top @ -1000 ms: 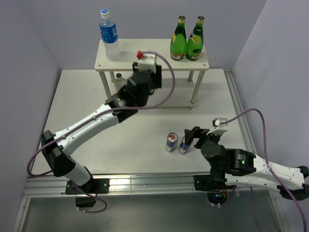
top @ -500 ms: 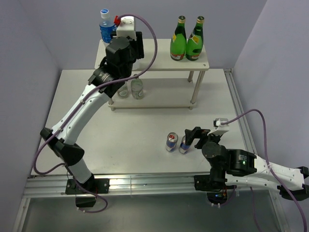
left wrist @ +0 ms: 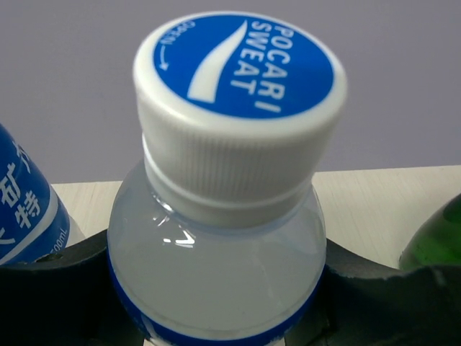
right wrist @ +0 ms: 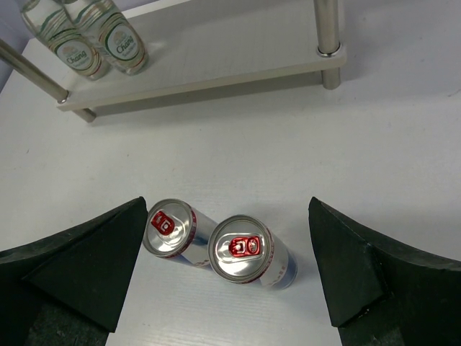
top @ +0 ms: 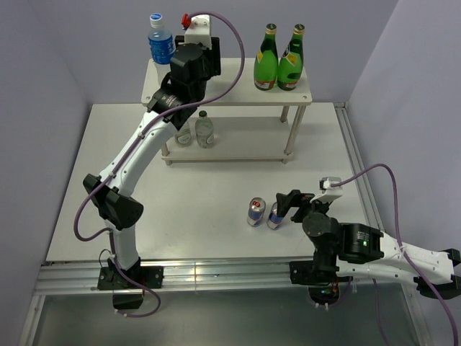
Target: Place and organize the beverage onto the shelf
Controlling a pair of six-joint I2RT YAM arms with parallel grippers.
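pale purple walls surround a white table. left gripper is clamped around a pocari bottle at the shelf top tier, just beside a blue bottle. setting it down crooked could topple that neighbour. right gripper hangs wide open, holding nothing, over two cans.

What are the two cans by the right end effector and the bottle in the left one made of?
Cans: likely aluminium, shiny silver lids, red pull tabs. Bottle: seemingly clear plastic, cloudy liquid showing through; ridged white cap.
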